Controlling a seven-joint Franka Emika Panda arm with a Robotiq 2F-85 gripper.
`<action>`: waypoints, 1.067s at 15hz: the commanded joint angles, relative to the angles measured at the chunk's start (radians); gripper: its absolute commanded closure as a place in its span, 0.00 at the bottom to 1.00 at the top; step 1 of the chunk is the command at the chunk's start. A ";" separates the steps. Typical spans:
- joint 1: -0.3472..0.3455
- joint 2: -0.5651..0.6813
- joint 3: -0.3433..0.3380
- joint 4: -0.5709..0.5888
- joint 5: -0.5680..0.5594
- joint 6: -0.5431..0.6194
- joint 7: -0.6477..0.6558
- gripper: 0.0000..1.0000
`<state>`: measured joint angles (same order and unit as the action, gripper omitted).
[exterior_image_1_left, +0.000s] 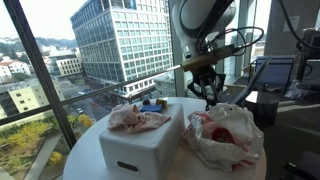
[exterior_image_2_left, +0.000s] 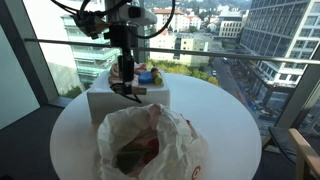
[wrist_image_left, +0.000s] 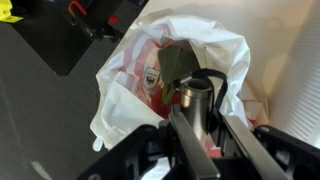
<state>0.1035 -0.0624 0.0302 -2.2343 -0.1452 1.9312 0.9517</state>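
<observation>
fingers (exterior_image_1_left: 206, 92): pinching shiny metal cylinder (wrist_image_left: 195, 97) | below: crumpled white plastic bag (wrist_image_left: 215, 45) (reddish contents) | round white table (exterior_image_2_left: 230, 110)

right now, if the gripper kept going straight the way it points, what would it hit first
Probably the white plastic bag lying open below the gripper. The silver cylinder between its fingers would likely touch first, though depth is unclear.

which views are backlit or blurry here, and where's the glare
In both exterior views the windows backlight the scene, leaving the end effector dark; in the wrist view the near end effector is blurred and the white plastic bag nearly washed out.
</observation>
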 joint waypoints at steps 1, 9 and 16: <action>-0.051 0.018 -0.015 -0.056 0.116 -0.011 -0.126 0.87; -0.112 0.249 -0.055 0.029 0.224 0.048 -0.370 0.87; -0.112 0.360 -0.088 0.120 0.211 0.128 -0.407 0.38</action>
<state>-0.0077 0.2775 -0.0436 -2.1490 0.0527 2.0358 0.5823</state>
